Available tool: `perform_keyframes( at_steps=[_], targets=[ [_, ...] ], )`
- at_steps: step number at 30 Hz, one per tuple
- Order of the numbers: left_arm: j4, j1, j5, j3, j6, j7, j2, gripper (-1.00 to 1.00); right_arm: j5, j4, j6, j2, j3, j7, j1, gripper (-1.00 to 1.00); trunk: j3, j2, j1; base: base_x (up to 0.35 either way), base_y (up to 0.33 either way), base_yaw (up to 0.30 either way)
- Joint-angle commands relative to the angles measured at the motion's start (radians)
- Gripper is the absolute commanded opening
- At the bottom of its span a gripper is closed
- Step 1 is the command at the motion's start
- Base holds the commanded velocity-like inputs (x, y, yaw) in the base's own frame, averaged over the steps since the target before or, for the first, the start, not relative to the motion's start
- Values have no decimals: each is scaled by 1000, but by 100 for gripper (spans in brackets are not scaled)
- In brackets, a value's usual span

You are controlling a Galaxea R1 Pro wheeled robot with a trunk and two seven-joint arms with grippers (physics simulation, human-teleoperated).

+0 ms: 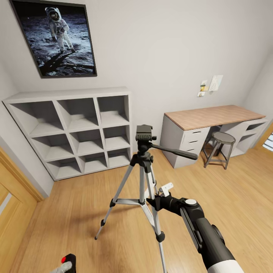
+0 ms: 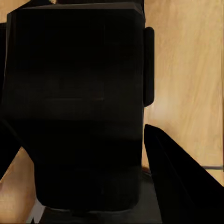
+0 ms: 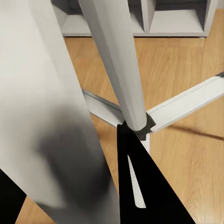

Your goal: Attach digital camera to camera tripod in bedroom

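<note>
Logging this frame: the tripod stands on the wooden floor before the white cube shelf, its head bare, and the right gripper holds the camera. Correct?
Not quite. The digital camera is in the left gripper, as the left wrist view shows; the right gripper is at the camera tripod's legs. The rest stands: tripod on the wooden floor before the cube shelf, head bare.

Digital camera (image 1: 68,262) cut by bottom edge
</note>
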Motion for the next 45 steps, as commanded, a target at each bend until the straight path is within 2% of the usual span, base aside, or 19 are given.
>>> perform_keyframes(
  at_steps=[1,2,3,4,5,6,9,13,14,17,18,21,27,31,34,36,39,45],
  targets=[
    [-62,0,8,0,39,9,38,-100,32,18,-1,-1,-2,6,-1,-100,-2,-2,1,0,0,0],
    [-93,-1,9,5,57,16,55,-100,32,18,-1,-2,-2,5,-1,-100,-2,-2,1,0,0,0],
    [-155,-1,9,21,87,38,85,-100,32,18,-1,-2,-2,3,-1,-100,-2,-2,1,0,0,0],
    [-315,-2,9,102,161,133,127,-100,34,19,-5,-3,-2,-1,-1,-100,-2,-2,1,0,0,0],
    [-380,-4,5,141,203,180,135,-100,34,20,-6,-4,-2,-2,-1,-100,-2,-2,1,0,0,0],
    [-412,-6,4,158,228,204,137,-100,34,20,-6,-4,-2,-2,-1,-100,-2,-2,1,0,0,0],
    [-594,-57,-1,232,403,330,143,-100,33,22,-7,-4,-2,-3,-1,-100,-2,-2,1,0,0,0],
    [-717,-147,-2,269,528,426,144,-100,32,46,-8,-4,-2,-3,-1,-100,-2,-2,1,0,0,0],
    [-768,-232,-2,284,575,485,144,-100,32,62,-9,-4,-2,-3,-1,-100,-2,-2,1,0,0,0],
    [-805,-309,1,289,627,521,142,-100,34,68,-10,-4,-2,-3,-1,-100,-2,-2,1,0,0,0],
    [-841,-368,5,291,680,540,137,-100,37,70,-10,-4,-2,-2,-1,-100,-2,-2,1,0,0,0],
    [-886,-442,10,292,731,558,131,-100,40,70,-9,-4,-2,-1,-1,-100,-2,-2,1,0,0,0],
    [-922,-584,26,292,806,571,88,-100,43,71,-9,-5,-2,1,-1,-100,-2,-2,1,0,0,0],
    [-919,-686,50,292,826,573,20,-100,43,71,-9,-5,-2,1,-1,-100,-2,-2,1,0,0,0],
    [-915,-739,55,292,829,573,-19,-100,42,71,-9,-5,-2,1,-1,-100,-2,-2,1,0,0,0],
    [-912,-785,57,291,832,573,-63,-100,42,71,-9,-5,-2,1,-1,-100,-2,-2,1,0,0,0],
    [-916,-825,58,291,847,571,-97,-100,41,70,-10,-5,-2,2,-1,-100,-2,-2,1,0,0,0],
    [-952,-847,61,273,874,552,-123,-100,41,69,-9,-5,-2,3,-1,-100,-2,-2,1,0,0,0]
  ],
)
